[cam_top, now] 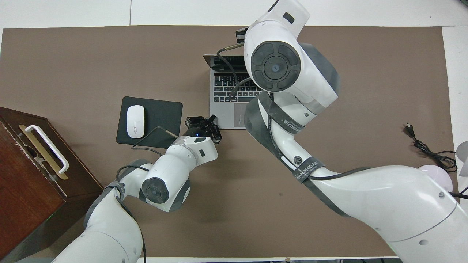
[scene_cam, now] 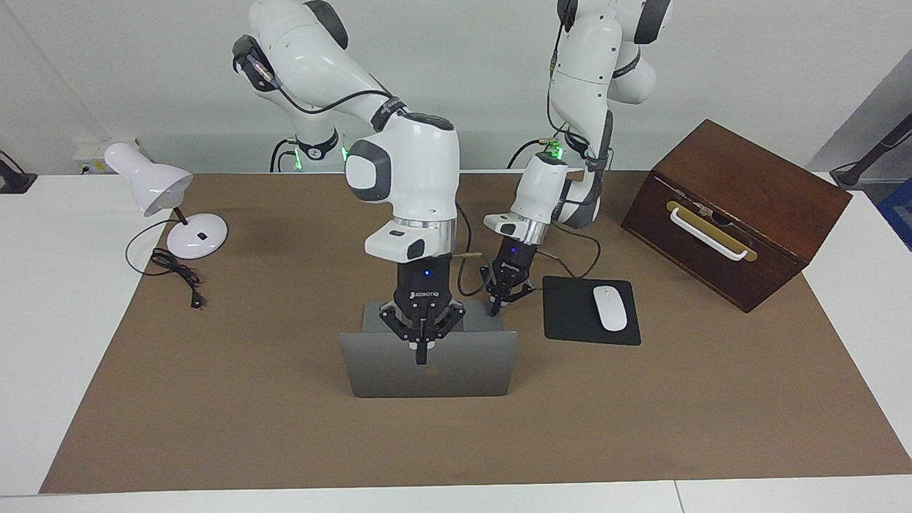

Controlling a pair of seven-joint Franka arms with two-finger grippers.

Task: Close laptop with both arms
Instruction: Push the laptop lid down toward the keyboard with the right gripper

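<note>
The silver-grey laptop (scene_cam: pixel 470 370) stands open on the brown mat, its lid upright; its keyboard (cam_top: pixel 223 87) shows in the overhead view. My right gripper (scene_cam: pixel 422 358) is shut and points down over the lid's outer face, just below the top edge near the middle; whether it touches I cannot tell. In the overhead view the right arm's wrist hides it. My left gripper (scene_cam: pixel 492 311) is shut, its tips down at the corner of the laptop's base nearest the robots, beside the mouse pad; it also shows as the left gripper (cam_top: pixel 202 125) from above.
A black mouse pad (scene_cam: pixel 570 313) with a white mouse (scene_cam: pixel 610 308) lies beside the laptop toward the left arm's end. A wooden box (scene_cam: pixel 734 210) stands nearer the robots there. A white desk lamp (scene_cam: pixel 160 196) and its cord (scene_cam: pixel 174 274) sit at the right arm's end.
</note>
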